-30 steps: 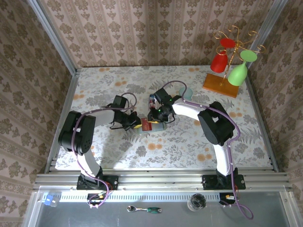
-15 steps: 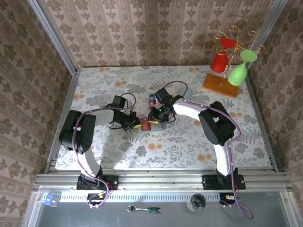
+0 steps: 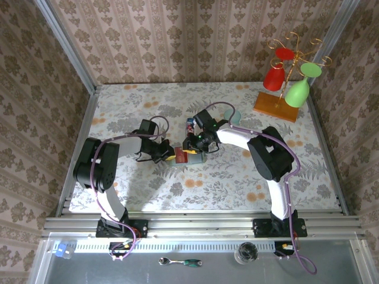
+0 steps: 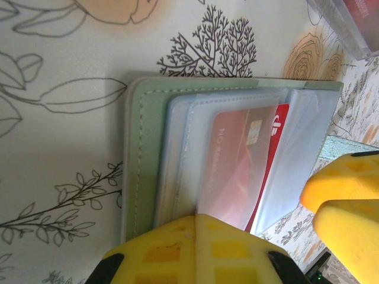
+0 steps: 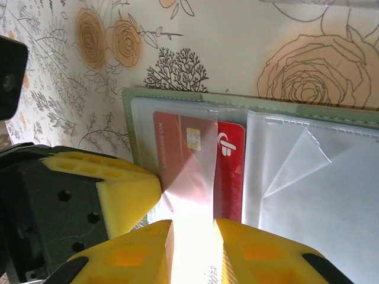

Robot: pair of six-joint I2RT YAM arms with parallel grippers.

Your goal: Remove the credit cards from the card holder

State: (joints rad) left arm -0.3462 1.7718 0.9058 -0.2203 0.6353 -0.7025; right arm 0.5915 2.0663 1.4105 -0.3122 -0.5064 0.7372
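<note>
The card holder (image 3: pixel 190 158) lies open on the floral cloth, its grey-green cover (image 4: pixel 142 165) (image 5: pixel 127 124) lined with clear sleeves. One red credit card (image 4: pixel 237 160) (image 5: pixel 231 171) (image 3: pixel 180 155) sits half under a sleeve. My left gripper (image 4: pixel 208 220) (image 3: pixel 170 155) is shut, its tips pressing the holder's left edge, and its fingers (image 5: pixel 127 195) show beside the card. My right gripper (image 5: pixel 193 236) (image 3: pixel 192 148) hangs over the card. A lifted clear sleeve flap fills the narrow gap between its fingers (image 4: pixel 331 201).
A wooden rack (image 3: pixel 278 106) with red and green glasses stands at the back right. A pale teal cup (image 3: pixel 233 116) sits behind the right arm, and a small clear box (image 4: pixel 349 23) (image 3: pixel 190 124) lies just beyond the holder. Patterned walls close in three sides.
The right gripper has crept slightly to the left, still over the card. The left arm and the card holder have stayed put.
</note>
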